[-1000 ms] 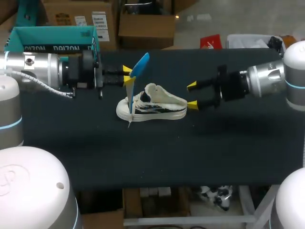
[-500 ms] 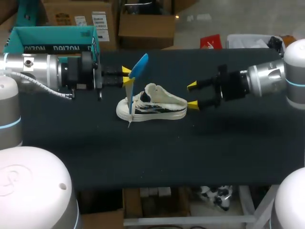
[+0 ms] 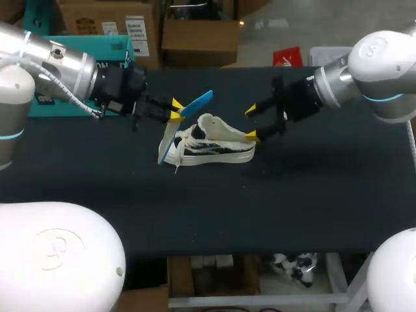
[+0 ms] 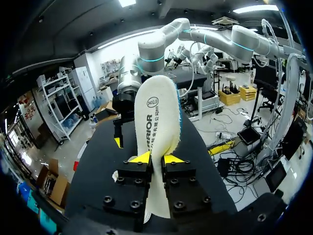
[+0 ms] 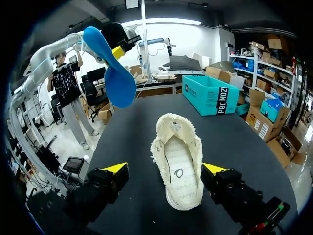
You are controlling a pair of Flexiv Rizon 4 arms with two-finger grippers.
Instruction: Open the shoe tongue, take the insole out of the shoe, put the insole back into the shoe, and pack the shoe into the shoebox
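Insole (image 3: 197, 103) pinched by left pincer (image 3: 174, 109), held above shoe (image 3: 211, 144) at its 11 o'clock. Shoe set mid-worktop (image 3: 292, 195). Right pincer (image 3: 251, 123) spread at shoe's 3 o'clock. Insole judged light, floppy; best gripped by flat faces.

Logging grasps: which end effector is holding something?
The left end effector, shut on the insole; the right end effector is open near the shoe.

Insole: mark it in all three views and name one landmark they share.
Head view: insole, tilted, held in the left end effector at the shoe's left-arm end.
Left wrist view: insole between the view's own fingers, pale underside showing.
Right wrist view: insole, blue face showing, raised beyond and beside the shoe.
Shared landmark: the yellow-tipped left end effector clamping it.
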